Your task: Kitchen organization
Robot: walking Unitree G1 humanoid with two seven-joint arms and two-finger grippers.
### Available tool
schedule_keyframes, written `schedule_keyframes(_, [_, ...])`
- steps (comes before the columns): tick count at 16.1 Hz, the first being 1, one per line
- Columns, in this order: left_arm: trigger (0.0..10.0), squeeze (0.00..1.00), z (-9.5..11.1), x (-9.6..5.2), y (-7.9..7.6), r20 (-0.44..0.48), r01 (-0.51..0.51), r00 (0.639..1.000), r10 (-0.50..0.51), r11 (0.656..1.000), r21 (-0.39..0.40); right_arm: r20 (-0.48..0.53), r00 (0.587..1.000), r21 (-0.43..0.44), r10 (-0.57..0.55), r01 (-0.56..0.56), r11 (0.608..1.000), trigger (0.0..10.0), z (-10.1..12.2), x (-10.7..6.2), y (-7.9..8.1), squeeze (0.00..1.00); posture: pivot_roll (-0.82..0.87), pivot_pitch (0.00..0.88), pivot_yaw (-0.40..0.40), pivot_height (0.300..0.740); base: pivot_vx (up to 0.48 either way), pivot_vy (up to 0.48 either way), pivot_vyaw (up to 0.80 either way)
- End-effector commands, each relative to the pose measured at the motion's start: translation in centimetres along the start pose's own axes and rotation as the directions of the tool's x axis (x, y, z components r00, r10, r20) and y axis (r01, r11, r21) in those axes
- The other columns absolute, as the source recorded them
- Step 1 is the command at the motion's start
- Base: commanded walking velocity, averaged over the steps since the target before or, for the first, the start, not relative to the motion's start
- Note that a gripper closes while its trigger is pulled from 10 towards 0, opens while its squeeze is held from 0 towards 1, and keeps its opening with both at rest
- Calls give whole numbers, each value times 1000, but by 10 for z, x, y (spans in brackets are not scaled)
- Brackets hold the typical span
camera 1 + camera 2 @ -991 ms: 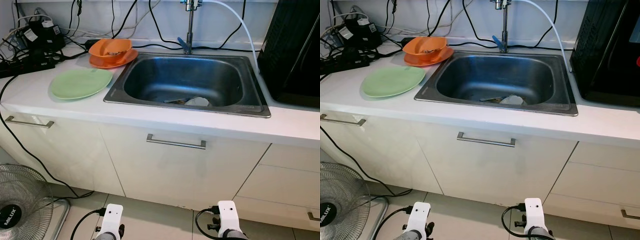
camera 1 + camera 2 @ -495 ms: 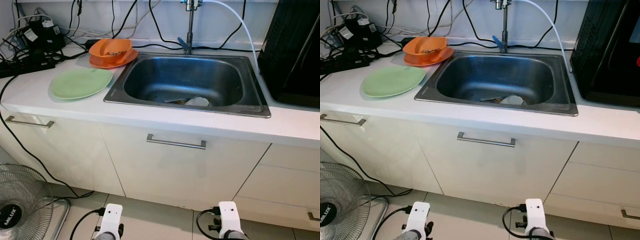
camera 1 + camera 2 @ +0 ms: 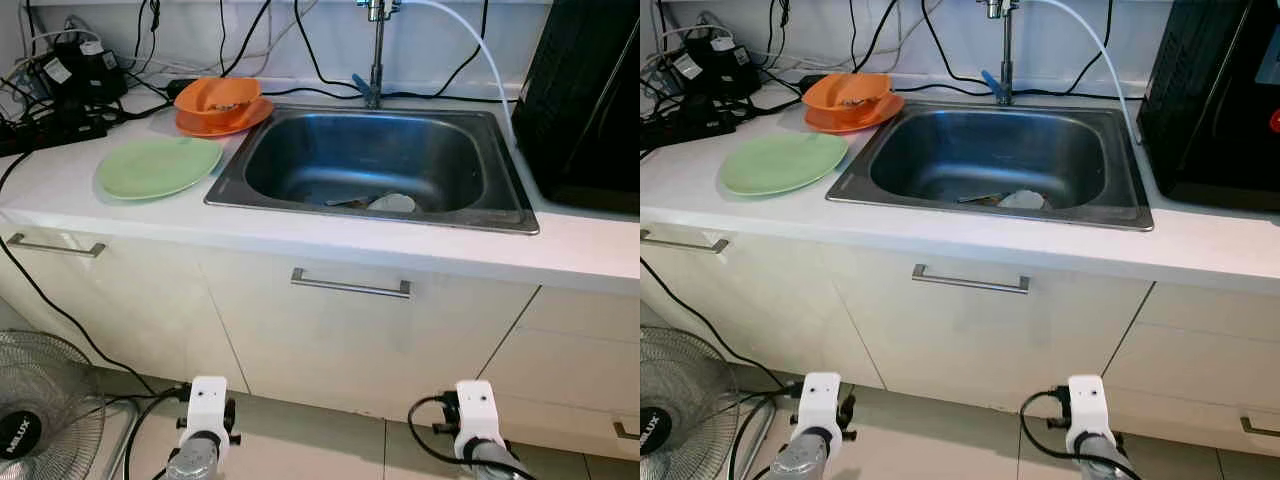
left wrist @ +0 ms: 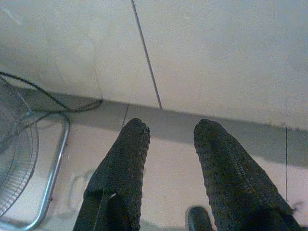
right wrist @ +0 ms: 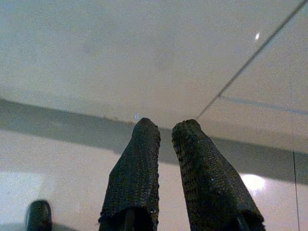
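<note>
White desk (image 3: 330, 240) runs across the kitchen, with a steel sink (image 3: 370, 160) sunk into its middle and pale cabinet doors (image 3: 350, 330) below, each with a bar handle. Inside the sink, near its front wall, lie a pale dish (image 3: 392, 203) and some dark utensils, too small to tell apart. Left of the sink a green plate (image 3: 160, 166) lies flat on the desk, and behind it an orange bowl (image 3: 218, 98) sits on an orange plate (image 3: 225, 122), close to the sink's back left corner. A tap (image 3: 376, 50) stands behind the sink with a white hose (image 3: 480, 55) arching from it to the right. Black cables and a power strip (image 3: 60, 125) crowd the far left of the desk, and a large black appliance (image 3: 590, 100) stands at the right end. A floor fan (image 3: 45, 420) stands on the tiled floor at lower left. Both arms hang low in front of the cabinets, wrists pointed down toward the floor. The left end effector (image 4: 168, 132) has its two black fingers spread apart, holding nothing, aimed at the foot of the cabinet beside the fan's base. The right end effector (image 5: 166, 130) has its fingers nearly together with a narrow gap between them, also holding nothing, aimed at the cabinet's foot.
</note>
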State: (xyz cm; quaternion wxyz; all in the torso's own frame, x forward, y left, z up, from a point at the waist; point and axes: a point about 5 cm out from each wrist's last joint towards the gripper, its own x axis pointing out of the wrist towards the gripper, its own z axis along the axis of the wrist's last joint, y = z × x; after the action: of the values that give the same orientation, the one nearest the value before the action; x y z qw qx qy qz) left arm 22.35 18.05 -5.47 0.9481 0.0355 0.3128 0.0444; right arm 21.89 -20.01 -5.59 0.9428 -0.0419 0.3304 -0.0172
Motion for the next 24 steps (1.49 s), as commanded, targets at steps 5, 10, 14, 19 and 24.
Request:
schedule_keyframes(5, [10000,0,12,0,3,105,-11,994,11,1000,2,173,984,-28,37,-32,999,10000,30,5,9,0,31,0,69,740,0,0,0])
schedule_keyframes(10, [10000,0,42,1,8,286,-35,957,41,999,-27,396,918,-54,35,-15,998,10000,68,2,5,0,28,0,65,740,0,0,0])
schedule_keyframes(14, [10000,0,80,-1,8,464,-40,884,54,998,-39,592,806,-38,14,11,999,10000,108,-7,3,0,28,0,64,740,0,0,0])
schedule_keyframes(19, [10000,0,119,-15,-1,641,-22,767,29,1000,-18,739,673,-38,0,41,998,10000,141,-34,-3,0,14,0,65,740,0,0,0])
schedule_keyframes(24, [10000,0,116,-35,4,681,-52,730,53,998,-22,714,696,0,-83,119,993,10000,116,-62,-18,0,-1,12,66,740,0,0,0])
